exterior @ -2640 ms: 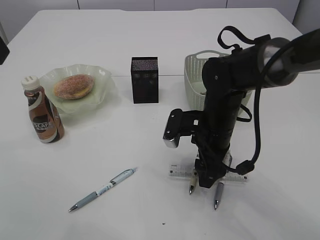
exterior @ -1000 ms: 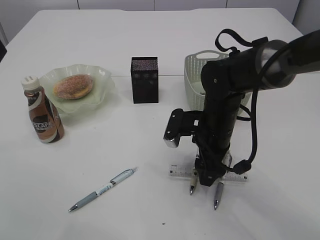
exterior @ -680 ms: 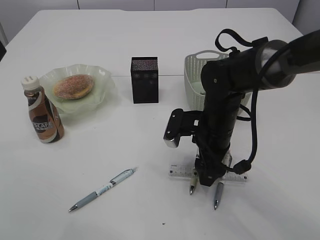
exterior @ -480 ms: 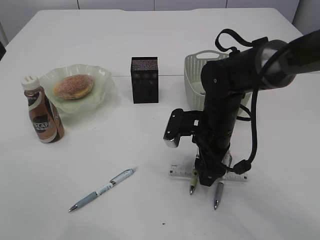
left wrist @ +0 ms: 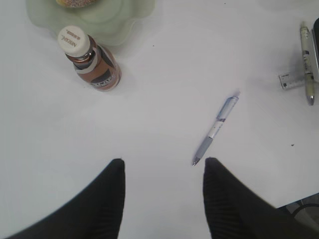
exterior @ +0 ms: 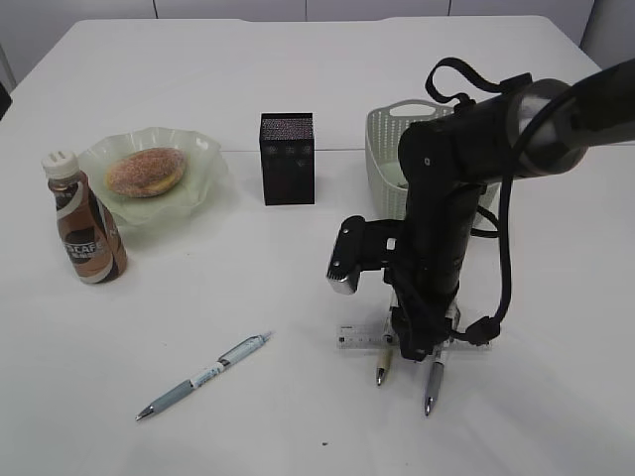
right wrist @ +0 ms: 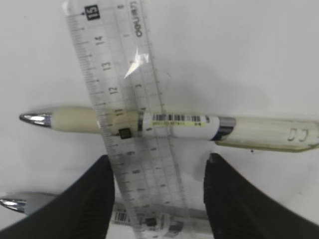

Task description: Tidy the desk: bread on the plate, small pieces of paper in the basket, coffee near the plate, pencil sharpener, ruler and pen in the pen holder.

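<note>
The clear ruler [right wrist: 124, 99] lies flat on the desk [exterior: 248, 288], across a cream pen [right wrist: 189, 124] and over a second pen [right wrist: 20, 204]. My right gripper [right wrist: 157, 169] points straight down with its jaws astride the ruler's middle. The left finger [right wrist: 92, 199] is at the ruler's edge and the right finger [right wrist: 234, 194] stands off it. In the exterior view the right gripper [exterior: 409, 349] hides the middle of the ruler [exterior: 355, 338]. My left gripper [left wrist: 163, 169] hangs open and empty above the desk, near a blue-grey pen [left wrist: 217, 129]. The pencil sharpener and the small pieces of paper are out of view.
The bread [exterior: 146, 171] sits on the plate [exterior: 203, 159], with the coffee [exterior: 84, 223] standing just in front of it. The pen holder [exterior: 287, 159] stands mid-desk. The basket [exterior: 382, 159] is behind my right arm. A blue-grey pen [exterior: 203, 377] lies at the front left.
My right gripper's fingers have drawn closer together over the ruler, and the ruler looks slightly shifted. Bread, coffee, pen holder and the blue-grey pen have not moved.
</note>
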